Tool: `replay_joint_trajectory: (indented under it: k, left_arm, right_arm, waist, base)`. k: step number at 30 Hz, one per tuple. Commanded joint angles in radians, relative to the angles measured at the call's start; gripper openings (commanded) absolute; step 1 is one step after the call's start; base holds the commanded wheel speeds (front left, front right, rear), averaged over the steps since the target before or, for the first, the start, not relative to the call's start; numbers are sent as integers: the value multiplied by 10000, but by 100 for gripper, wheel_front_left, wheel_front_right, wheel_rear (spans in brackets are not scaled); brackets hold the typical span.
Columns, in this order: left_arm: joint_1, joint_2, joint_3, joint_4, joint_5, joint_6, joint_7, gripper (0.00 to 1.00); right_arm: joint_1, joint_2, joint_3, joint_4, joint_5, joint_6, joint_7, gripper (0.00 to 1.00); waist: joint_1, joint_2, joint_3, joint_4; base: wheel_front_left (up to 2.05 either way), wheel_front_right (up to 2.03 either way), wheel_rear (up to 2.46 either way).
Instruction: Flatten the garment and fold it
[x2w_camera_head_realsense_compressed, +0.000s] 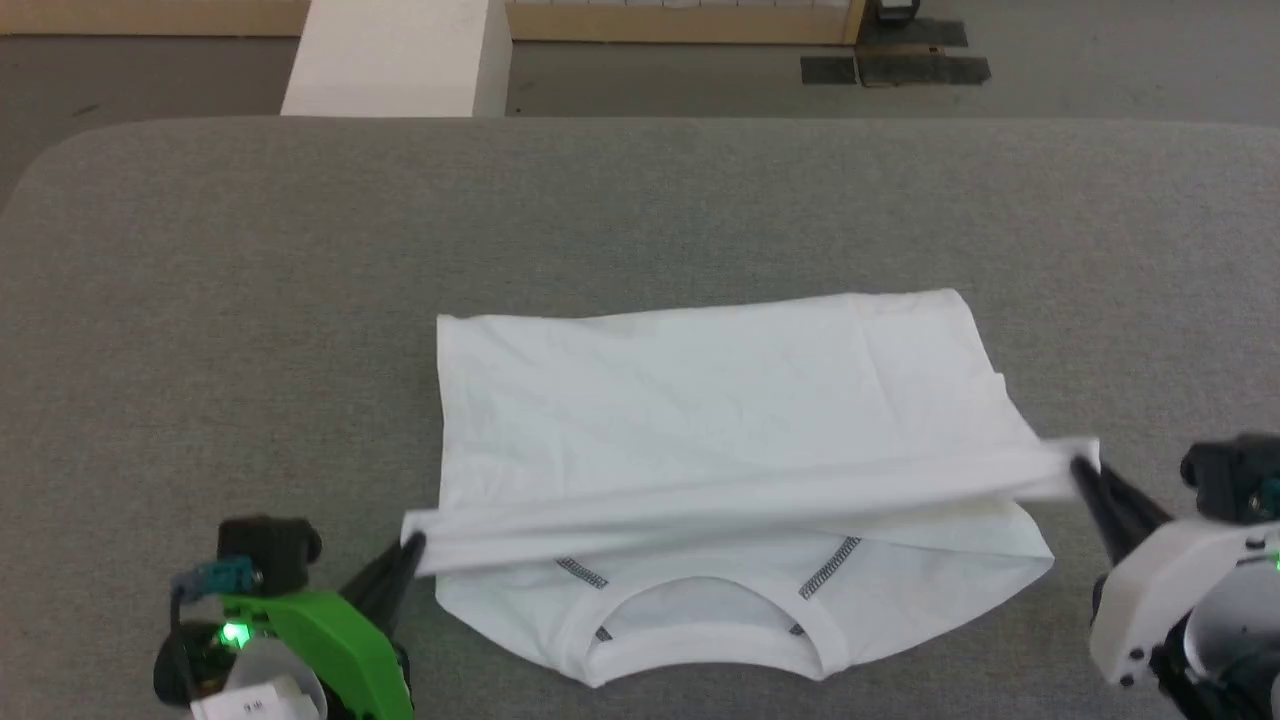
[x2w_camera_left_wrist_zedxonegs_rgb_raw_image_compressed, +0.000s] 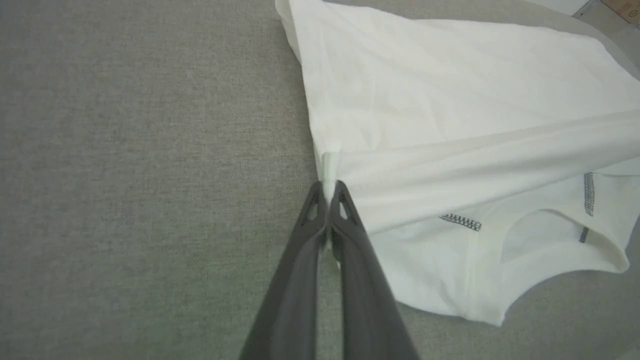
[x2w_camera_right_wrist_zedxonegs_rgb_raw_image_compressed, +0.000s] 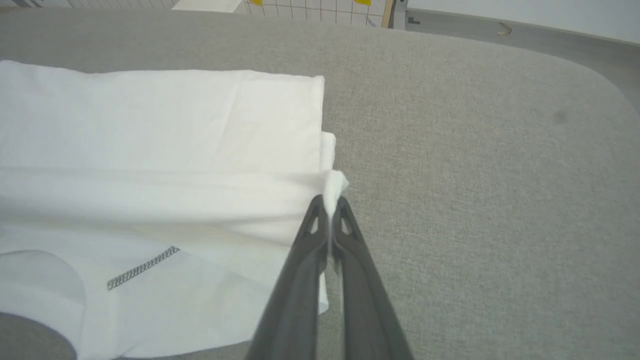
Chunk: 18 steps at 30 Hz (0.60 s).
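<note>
The garment (x2w_camera_head_realsense_compressed: 700, 410) is a white shirt lying partly folded on the grey table (x2w_camera_head_realsense_compressed: 640, 200), its ribbed collar (x2w_camera_head_realsense_compressed: 700, 640) and dark zigzag seams toward me. A folded edge is lifted and stretched taut across it, above the collar. My left gripper (x2w_camera_head_realsense_compressed: 412, 545) is shut on the left end of that edge, seen close in the left wrist view (x2w_camera_left_wrist_zedxonegs_rgb_raw_image_compressed: 329, 186). My right gripper (x2w_camera_head_realsense_compressed: 1080, 465) is shut on the right end, with cloth bunched at its tips (x2w_camera_right_wrist_zedxonegs_rgb_raw_image_compressed: 331, 199). The garment (x2w_camera_left_wrist_zedxonegs_rgb_raw_image_compressed: 450, 125) spreads to the right of the left fingers and the garment (x2w_camera_right_wrist_zedxonegs_rgb_raw_image_compressed: 150, 165) to the left of the right fingers.
A rigid white box (x2w_camera_head_realsense_compressed: 400, 55) stands on the floor beyond the table's far edge, at the back left. A wooden baseboard and dark floor mats (x2w_camera_head_realsense_compressed: 895, 65) lie further back. Bare grey table surface surrounds the shirt on all sides.
</note>
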Motion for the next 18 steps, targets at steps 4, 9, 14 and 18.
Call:
replay_joint_trajectory:
  k: [4, 9, 14, 18]
  left_arm:
    - [686, -186, -108, -5, -270, 122, -30, 0]
    - [890, -438, -445, 395, -311, -73, -138, 0]
    - [833, -648, -631, 946, -260, -173, -312, 2]
    - [761, -822, -591, 1323, -214, -68, -583, 100]
  right_arm:
    - [797, 383, -317, 86, -272, -21, 208, 0]
    - [1382, 691, -418, 542, -448, -21, 441, 0]
    - [1579, 1002, -424, 1187, -522, -21, 587, 0]
    - [1453, 1202, -340, 1621, -418, -21, 448, 100]
  waist:
    - [1, 0, -228, 160]
    - [1, 0, -318, 174]
    - [1, 0, -374, 145]
    - [1, 0, -432, 122]
  base:
    - [0, 0, 0]
    - [0, 0, 0]
    - [0, 0, 0]
    - [0, 0, 0]
